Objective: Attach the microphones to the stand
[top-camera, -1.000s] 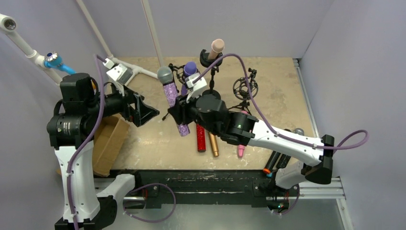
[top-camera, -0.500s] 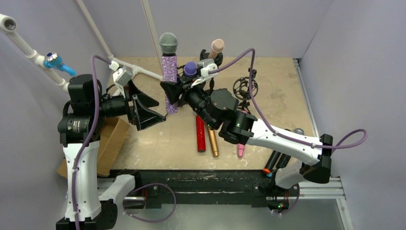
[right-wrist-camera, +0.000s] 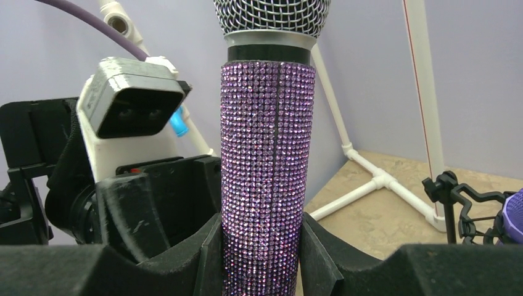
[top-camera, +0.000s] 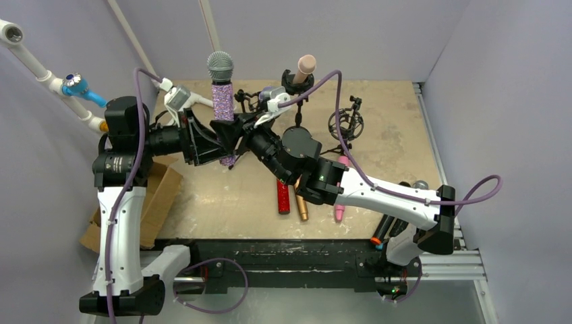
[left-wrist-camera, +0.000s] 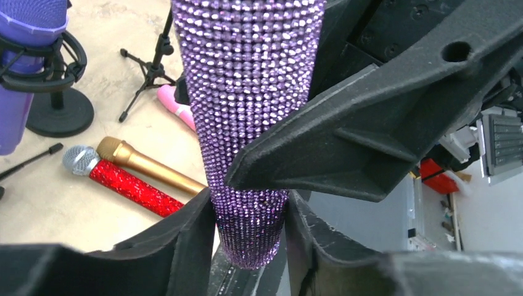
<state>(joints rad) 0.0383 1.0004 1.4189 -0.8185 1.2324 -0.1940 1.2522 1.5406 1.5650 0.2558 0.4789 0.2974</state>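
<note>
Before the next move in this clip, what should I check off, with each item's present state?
1. Right end effector gripping the glittery purple microphone: ok, its fingers press both sides of the body.
2. Left end effector on the microphone's lower end: ok, its fingers lie against both sides.
3. Left grip firm enough to take over: cannot tell.
4. Microphone upright, head up: ok.
5. Clearance between the two end effectors: cannot tell; they overlap in the left wrist view.
6. Free stand: ok, the black shock-mount stand holds nothing.
</note>
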